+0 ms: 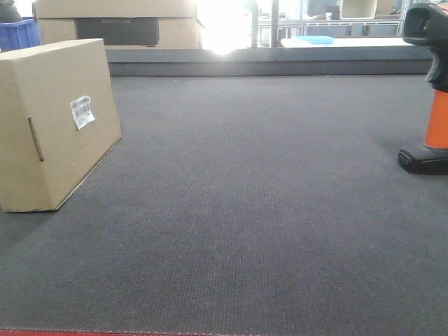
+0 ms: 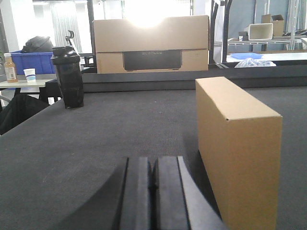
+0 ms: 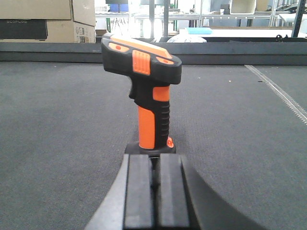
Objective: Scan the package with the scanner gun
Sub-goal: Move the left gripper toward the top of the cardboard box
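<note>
The package [image 1: 52,122], a plain brown cardboard box with a white barcode sticker [image 1: 82,111] and a narrow slot, stands upright on the dark grey mat at the left. In the left wrist view it [image 2: 237,143] stands just right of my left gripper [image 2: 153,179], which is shut and empty, low over the mat. The scanner gun [image 1: 430,91], with black head and orange handle, stands upright at the far right. In the right wrist view it [image 3: 146,91] stands straight ahead of my right gripper [image 3: 155,172], which is shut and empty just behind its base.
Larger stacked cardboard boxes with a dark panel [image 2: 151,45] stand beyond the mat's raised back edge [image 1: 269,66]. A black shaker bottle [image 2: 68,76] stands at the mat's far left. A blue crate [image 1: 17,31] and shelving sit behind.
</note>
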`<action>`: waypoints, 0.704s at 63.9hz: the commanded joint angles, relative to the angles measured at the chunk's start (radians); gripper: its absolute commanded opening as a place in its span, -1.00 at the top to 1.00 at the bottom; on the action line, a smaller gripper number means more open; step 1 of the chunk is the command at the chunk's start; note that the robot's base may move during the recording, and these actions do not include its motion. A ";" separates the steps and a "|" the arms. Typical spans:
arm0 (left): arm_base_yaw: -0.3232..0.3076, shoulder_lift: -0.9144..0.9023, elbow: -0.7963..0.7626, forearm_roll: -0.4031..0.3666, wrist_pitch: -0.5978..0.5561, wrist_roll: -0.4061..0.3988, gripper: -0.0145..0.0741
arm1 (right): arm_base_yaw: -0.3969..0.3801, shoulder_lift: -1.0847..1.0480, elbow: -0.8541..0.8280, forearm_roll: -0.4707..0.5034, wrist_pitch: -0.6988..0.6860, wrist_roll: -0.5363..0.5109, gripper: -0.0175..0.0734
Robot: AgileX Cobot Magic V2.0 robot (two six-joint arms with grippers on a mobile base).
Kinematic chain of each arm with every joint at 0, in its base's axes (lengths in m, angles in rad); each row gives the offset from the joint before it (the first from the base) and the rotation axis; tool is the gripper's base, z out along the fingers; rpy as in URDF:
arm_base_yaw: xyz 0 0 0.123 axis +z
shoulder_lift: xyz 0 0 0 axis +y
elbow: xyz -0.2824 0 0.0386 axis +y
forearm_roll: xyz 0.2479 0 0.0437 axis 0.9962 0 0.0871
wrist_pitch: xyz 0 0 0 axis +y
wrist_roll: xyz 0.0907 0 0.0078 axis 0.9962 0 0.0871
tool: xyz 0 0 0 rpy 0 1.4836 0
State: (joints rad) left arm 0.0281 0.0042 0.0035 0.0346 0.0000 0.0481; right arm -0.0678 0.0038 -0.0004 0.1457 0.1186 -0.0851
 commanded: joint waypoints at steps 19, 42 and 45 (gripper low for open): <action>-0.005 -0.004 -0.004 -0.003 -0.092 -0.008 0.92 | -0.001 -0.004 0.000 -0.007 -0.085 0.000 0.95; -0.005 -0.002 -0.226 -0.035 -0.054 -0.008 0.92 | -0.001 -0.004 -0.151 -0.007 -0.168 0.000 0.95; -0.005 0.026 -0.292 -0.035 0.019 -0.008 0.92 | -0.001 -0.004 -0.200 -0.007 -0.133 0.000 0.95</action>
State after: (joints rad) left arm 0.0281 0.0051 -0.1939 0.0000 -0.0580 0.0481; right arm -0.0678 0.0022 -0.1221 0.1457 -0.0193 -0.0851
